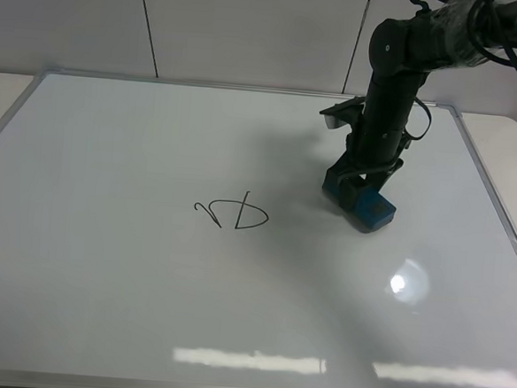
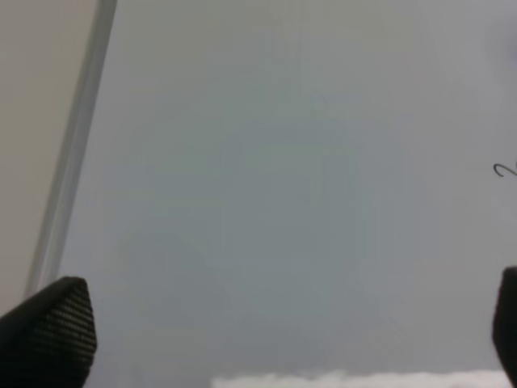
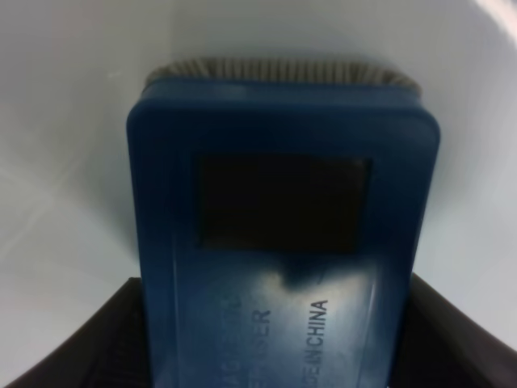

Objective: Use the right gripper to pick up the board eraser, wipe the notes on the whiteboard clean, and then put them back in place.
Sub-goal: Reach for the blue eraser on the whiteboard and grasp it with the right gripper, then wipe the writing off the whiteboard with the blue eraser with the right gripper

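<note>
Board eraser [image 1: 369,208]: you have it clamped in the right gripper [image 1: 357,185]. The jaws are closed in on its two long sides, and in the right wrist view a black finger presses each flank. It's blue, with a dark recessed patch on top and the grey felt showing at its far end. It's down at the whiteboard [image 1: 144,310] surface on the right half, in from the right edge and roughly midway between the far and near edges. You can't tell whether the felt is flat on the board or just off it.

The notes [image 1: 230,213], a black hook and a looped triangle, sit near the middle of the board. They're well apart from the eraser, on its left, and unwiped.

Your left gripper [image 2: 279,331] has its jaws spread wide with nothing between them. It hangs over bare board beside the silver frame [image 2: 69,162], with a bit of the scribble showing at the edge of its view.
</note>
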{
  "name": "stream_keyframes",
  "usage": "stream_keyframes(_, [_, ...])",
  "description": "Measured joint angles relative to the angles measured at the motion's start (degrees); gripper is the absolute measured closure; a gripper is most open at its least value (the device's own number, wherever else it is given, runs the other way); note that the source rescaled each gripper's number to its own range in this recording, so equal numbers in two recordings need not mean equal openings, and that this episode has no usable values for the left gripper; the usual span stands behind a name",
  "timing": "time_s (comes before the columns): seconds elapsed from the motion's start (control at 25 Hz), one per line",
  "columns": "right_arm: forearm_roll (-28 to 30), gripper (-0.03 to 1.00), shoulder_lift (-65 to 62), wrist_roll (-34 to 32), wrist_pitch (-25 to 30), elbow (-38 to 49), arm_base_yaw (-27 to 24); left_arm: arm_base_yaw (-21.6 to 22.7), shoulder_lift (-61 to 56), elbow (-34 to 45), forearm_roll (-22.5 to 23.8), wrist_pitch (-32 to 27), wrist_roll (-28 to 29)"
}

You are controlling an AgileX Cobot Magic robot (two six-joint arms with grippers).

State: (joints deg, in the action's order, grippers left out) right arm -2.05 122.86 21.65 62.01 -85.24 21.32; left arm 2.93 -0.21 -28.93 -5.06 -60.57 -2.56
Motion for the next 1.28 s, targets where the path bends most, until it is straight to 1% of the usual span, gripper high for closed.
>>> stream_keyframes(0.28, [2.05,0.94,0.0,-1.14,0.59,0.0,0.07,0.0,0.0,0.0,0.0,0.0,0.0])
stream_keyframes(0.44, [2.79,0.94,-0.94,-1.41,0.59,0.0,1.1,0.0,0.0,0.0,0.0,0.0,0.0])
stream_keyframes(0.64, [2.86,0.94,-1.36,-1.08,1.12,-1.16,4.21,0.0,0.0,0.0,0.0,0.0,0.0])
stream_keyframes(1.04, [2.87,0.94,-1.36,3.88,4.3,-8.25,11.76,0.0,0.0,0.0,0.0,0.0,0.0])
stream_keyframes(1.28, [2.92,0.94,-1.36,7.61,5.58,-9.38,15.39,0.0,0.0,0.0,0.0,0.0,0.0])
